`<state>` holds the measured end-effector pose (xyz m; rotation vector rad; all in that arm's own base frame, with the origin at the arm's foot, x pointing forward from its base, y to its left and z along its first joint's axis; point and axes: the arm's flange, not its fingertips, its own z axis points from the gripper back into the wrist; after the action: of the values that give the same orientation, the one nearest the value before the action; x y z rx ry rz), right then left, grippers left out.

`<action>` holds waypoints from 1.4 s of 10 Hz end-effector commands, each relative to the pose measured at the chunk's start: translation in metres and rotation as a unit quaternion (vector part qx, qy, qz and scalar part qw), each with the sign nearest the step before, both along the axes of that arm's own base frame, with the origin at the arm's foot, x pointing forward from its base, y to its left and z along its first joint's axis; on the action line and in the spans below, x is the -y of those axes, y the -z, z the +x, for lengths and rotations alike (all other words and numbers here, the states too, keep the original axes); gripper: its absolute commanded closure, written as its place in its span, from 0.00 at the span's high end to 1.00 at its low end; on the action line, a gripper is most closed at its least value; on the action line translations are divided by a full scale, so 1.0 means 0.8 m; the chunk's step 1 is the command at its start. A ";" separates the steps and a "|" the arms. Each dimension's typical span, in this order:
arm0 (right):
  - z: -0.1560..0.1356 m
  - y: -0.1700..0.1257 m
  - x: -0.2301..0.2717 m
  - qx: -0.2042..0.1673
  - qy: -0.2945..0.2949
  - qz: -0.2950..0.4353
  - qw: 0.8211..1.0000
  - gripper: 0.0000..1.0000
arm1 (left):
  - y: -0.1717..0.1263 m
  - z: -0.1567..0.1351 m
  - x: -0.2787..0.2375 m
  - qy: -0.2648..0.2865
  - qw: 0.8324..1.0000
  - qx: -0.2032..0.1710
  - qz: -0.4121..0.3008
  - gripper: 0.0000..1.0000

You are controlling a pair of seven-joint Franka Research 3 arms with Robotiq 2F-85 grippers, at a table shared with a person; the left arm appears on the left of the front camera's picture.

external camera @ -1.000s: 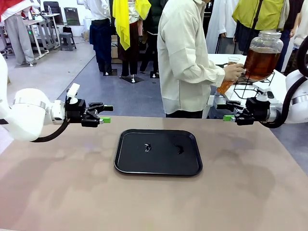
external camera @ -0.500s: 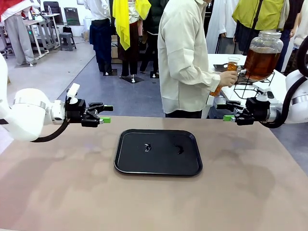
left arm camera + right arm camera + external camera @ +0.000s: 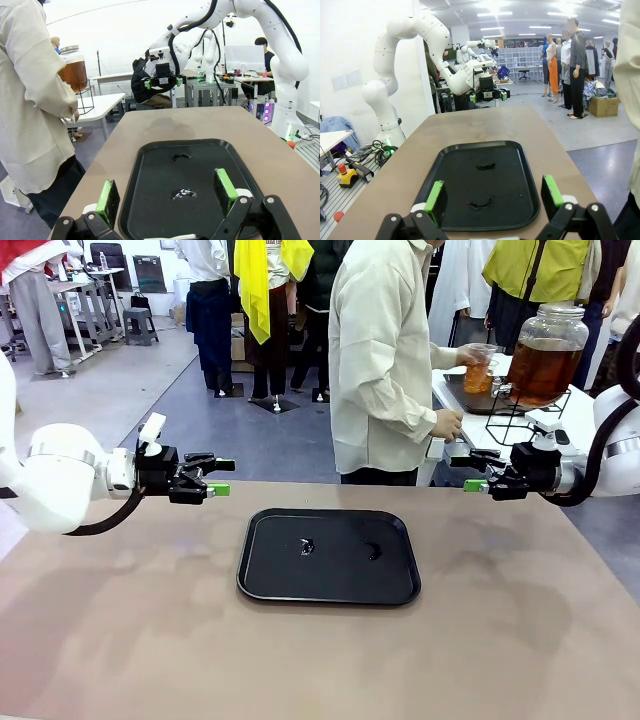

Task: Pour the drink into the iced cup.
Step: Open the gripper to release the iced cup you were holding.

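A: Near edge of the table (image 3: 120, 640) is bare, black tray (image 3: 329, 556) mid-table, left gripper (image 3: 215, 477) and right gripper (image 3: 470, 472) parked wide apart, jaws released, holding nothing.

B: Far side, the person's hand (image 3: 468, 356) has lifted the cup (image 3: 480, 368) up beside the drink (image 3: 543, 370) in its jar.

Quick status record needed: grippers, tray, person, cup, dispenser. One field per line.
left gripper: open, holding nothing, hovering left of the tray
right gripper: open, holding nothing, hovering right of the tray
tray: black, on the brown table, no cup on it, two small wet spots
person: standing at the far side, turned toward the side table
cup: clear, in the person's hand, amber liquid inside, held near the dispenser
dispenser jar: glass, metal lid, holds the drink, on a wire stand
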<state>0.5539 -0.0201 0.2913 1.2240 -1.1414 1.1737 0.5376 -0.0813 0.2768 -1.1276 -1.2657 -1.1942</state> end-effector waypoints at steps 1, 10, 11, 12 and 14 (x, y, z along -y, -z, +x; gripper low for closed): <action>-0.001 -0.004 -0.002 0.003 0.000 -0.001 1.000 1.00 | -0.002 0.001 0.001 -0.002 1.000 0.002 -0.001 1.00; -0.001 -0.004 -0.002 0.003 0.000 -0.001 1.000 1.00 | -0.002 0.001 0.001 -0.002 1.000 0.002 -0.001 1.00; -0.001 -0.004 -0.002 0.003 0.000 -0.001 1.000 1.00 | -0.002 0.001 0.001 -0.002 1.000 0.002 -0.001 1.00; -0.001 -0.004 -0.002 0.003 0.000 -0.001 1.000 1.00 | -0.002 0.001 0.001 -0.002 1.000 0.002 -0.001 1.00; -0.001 -0.004 -0.002 0.003 0.000 -0.001 1.000 1.00 | -0.002 0.001 0.001 -0.002 1.000 0.002 -0.001 1.00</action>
<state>0.5539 -0.0201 0.2913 1.2240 -1.1414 1.1737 0.5376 -0.0813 0.2768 -1.1276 -1.2657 -1.1942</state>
